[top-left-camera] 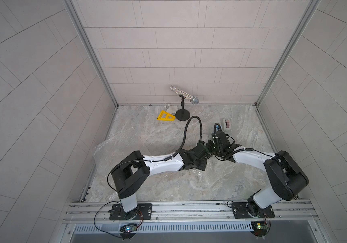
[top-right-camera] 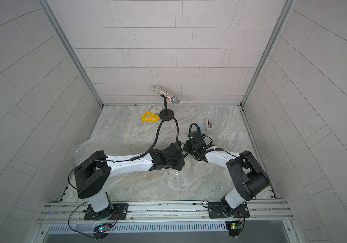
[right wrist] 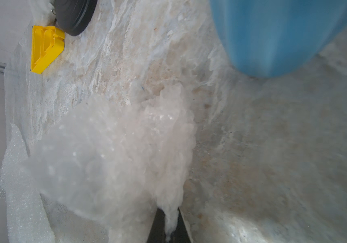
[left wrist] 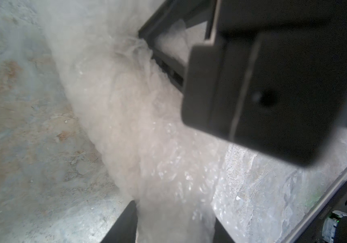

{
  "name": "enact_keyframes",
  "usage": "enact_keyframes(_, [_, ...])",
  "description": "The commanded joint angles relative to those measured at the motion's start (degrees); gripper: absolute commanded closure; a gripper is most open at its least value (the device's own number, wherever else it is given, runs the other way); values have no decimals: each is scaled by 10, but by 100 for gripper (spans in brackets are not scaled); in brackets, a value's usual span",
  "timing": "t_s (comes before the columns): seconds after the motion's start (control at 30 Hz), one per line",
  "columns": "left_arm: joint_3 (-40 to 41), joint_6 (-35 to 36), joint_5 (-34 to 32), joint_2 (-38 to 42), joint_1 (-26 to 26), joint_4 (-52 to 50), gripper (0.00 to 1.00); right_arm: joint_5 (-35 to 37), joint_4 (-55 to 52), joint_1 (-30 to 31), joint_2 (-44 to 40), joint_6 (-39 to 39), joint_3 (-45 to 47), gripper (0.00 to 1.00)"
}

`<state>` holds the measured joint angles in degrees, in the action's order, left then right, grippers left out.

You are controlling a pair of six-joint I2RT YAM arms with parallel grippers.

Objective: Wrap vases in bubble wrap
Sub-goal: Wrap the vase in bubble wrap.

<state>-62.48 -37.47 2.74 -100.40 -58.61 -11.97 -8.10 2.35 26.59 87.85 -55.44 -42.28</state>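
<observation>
The left arm and right arm bend in and meet. The right claw pinches the bubble wrap. The left claw hugs it, maybe squeezing. The table has room by the front edge.

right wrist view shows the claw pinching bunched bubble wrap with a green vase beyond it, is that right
Not quite. The vase is light blue, not green, as the right wrist view shows. The rest holds: the right claw is pinching bunched bubble wrap, with the vase beyond it.
</observation>
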Motion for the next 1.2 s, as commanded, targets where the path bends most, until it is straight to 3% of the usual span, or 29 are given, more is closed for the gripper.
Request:
enact_keyframes(0.0, [-4,14,-11,7,8,-43,52,36,-18,-5,-30,-28,23,96])
enact_keyframes(0.2, [-10,87,2,36,20,-109,49,36,28,-11,-66,-110,73,99])
enact_keyframes(0.37, [-16,140,48,79,20,-141,36,47,61,-4,-69,-146,102,99])
enact_keyframes(0.5, [-2,118,85,156,21,-116,26,54,70,-4,-67,-145,107,99])
enact_keyframes(0.7, [83,6,20,237,45,-31,17,41,88,-4,-53,-142,113,99])
enact_keyframes(0.83, [123,-36,110,205,99,58,11,31,89,-4,-46,-135,113,99])
enact_keyframes(1.17, [86,15,179,74,100,122,2,10,88,-4,-42,-122,117,100])
